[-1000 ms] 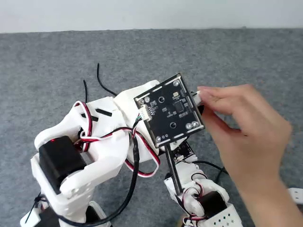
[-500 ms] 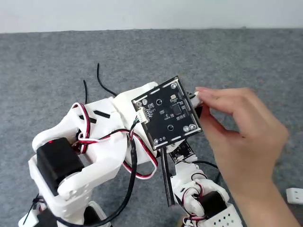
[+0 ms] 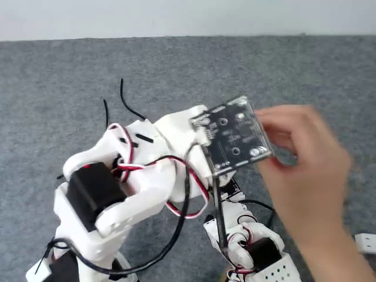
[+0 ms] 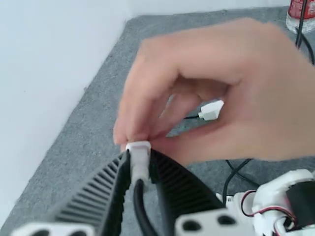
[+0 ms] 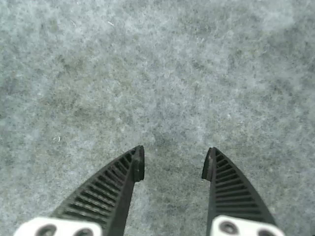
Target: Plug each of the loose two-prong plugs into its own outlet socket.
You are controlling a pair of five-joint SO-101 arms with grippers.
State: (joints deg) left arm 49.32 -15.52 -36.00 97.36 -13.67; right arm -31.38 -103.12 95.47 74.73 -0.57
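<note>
In the left wrist view my left gripper is shut on a white two-prong plug whose black cable runs down between the fingers. A person's hand pinches the tip of that plug. A second white plug on a black cord lies on the carpet behind the hand. From the high view, the left arm stretches toward the hand, its wrist camera board covering the fingers. My right gripper is open above bare grey carpet, holding nothing.
The right arm's wrist and forearm show at the bottom of the high view. Thin black cable ends lie on the carpet behind the left arm. A small white part lies at the right edge. A bottle stands far off.
The left gripper has barely moved, but its camera board has turned and shifted a little right. The hand has stayed at the gripper's tip and moved slightly with it.
</note>
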